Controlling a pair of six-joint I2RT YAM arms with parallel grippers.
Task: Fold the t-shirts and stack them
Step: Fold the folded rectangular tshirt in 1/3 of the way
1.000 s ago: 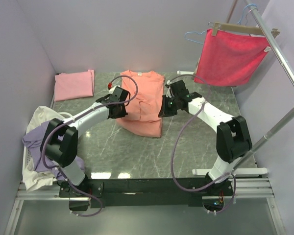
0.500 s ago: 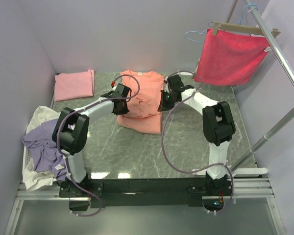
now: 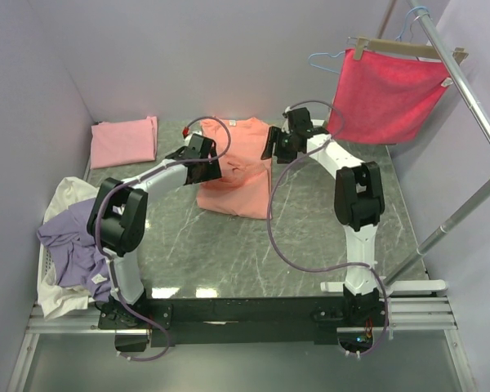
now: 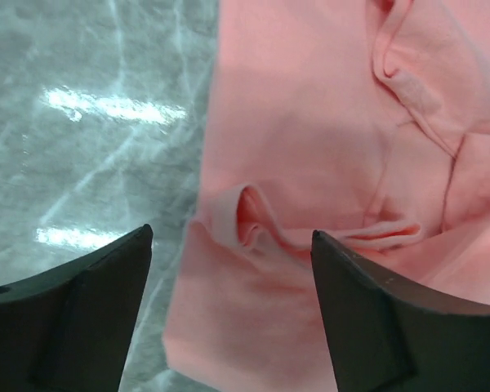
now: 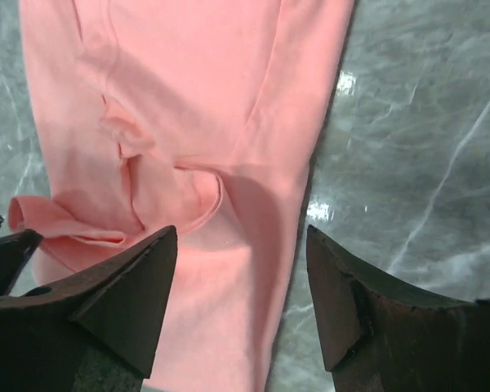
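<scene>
A salmon-orange t-shirt [image 3: 238, 175] lies partly folded on the marble table, sleeves tucked in and creased in the middle [image 4: 310, 122] [image 5: 196, 82]. My left gripper [image 3: 213, 168] hovers open over its left edge, with nothing between the fingers [image 4: 230, 233]. At the shirt's right edge near the collar, my right gripper [image 3: 270, 152] also stands open and empty [image 5: 242, 230]. A light pink t-shirt [image 3: 124, 140] lies folded at the back left. Lavender [image 3: 69, 241] and cream [image 3: 67, 196] t-shirts lie crumpled in a heap at the left.
A crimson cloth [image 3: 388, 94] hangs from a hanger on a metal rack [image 3: 474, 106] at the back right. A white basket [image 3: 45, 273] under the crumpled shirts sits at the table's left edge. Purple walls close in the back and sides.
Both grippers have opened and let go of the salmon-orange t-shirt. Both arms have reached further toward the back, the right one more so.
</scene>
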